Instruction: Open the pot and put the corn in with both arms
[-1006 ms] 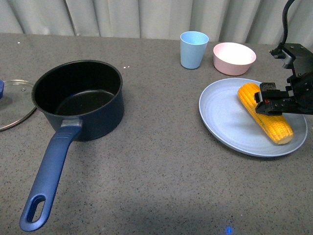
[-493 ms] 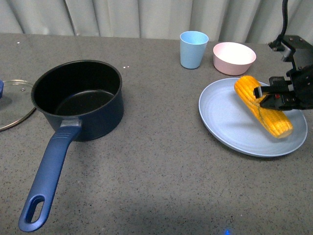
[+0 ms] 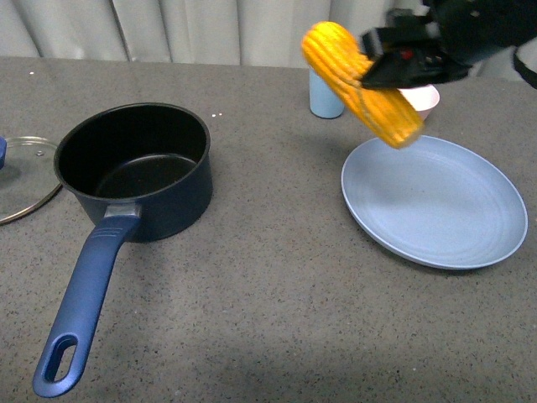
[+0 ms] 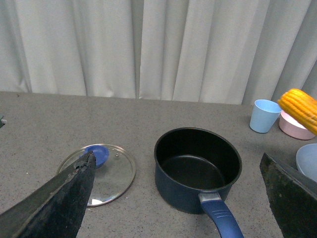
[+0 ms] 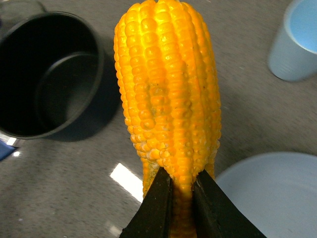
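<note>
The right gripper (image 5: 182, 194) is clamped on the corn (image 3: 361, 82), held tilted in the air above the far rim of the blue plate (image 3: 436, 227), well apart from the pot (image 3: 138, 172). The pot stands uncovered, its lid (image 3: 21, 180) flat on the table (image 3: 277, 285) beside it. The left gripper (image 4: 176, 163) has its fingers spread wide, empty.

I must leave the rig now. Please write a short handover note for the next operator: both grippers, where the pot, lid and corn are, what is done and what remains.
Right gripper: jaws shut on the corn, held in the air, off the blue plate and short of the pot.
Left gripper: open, holding nothing, facing the pot and lid.
Pot: upright, uncovered, nothing inside. The lid lies flat on the table beside it.
Done: pot opened, corn grasped.
Left: carry the corn over the pot and release it inside.
</note>
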